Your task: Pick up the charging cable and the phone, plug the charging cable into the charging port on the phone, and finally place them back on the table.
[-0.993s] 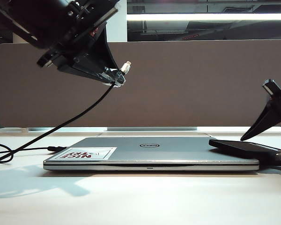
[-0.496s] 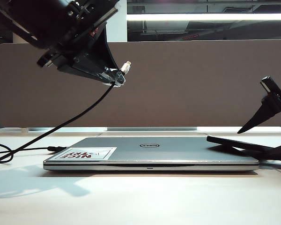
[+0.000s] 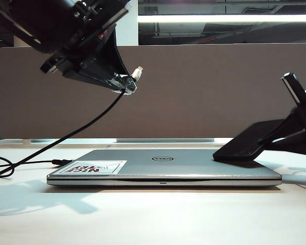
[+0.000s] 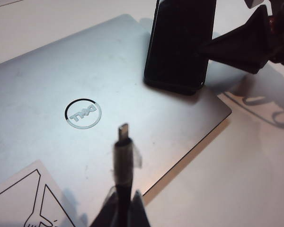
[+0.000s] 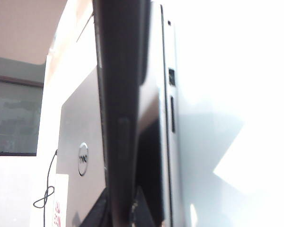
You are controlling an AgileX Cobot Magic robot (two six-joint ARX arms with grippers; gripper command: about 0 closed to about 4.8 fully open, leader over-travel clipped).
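Phone: your phone (image 3: 245, 144) was lying flat on the laptop (image 3: 163, 166) a second ago; now it tilts, far end raised, near end touching the lid.
Right gripper: your right gripper (image 3: 290, 133), wide apart a moment ago, has closed on the phone's long side.
Cable: the charging cable (image 3: 81, 130) hangs from your left gripper (image 3: 123, 84), clamped shut behind the plug (image 4: 124, 130) high above the laptop, unmoved.
Meaning: both items look secured; next, probably lift and line up the end edge.
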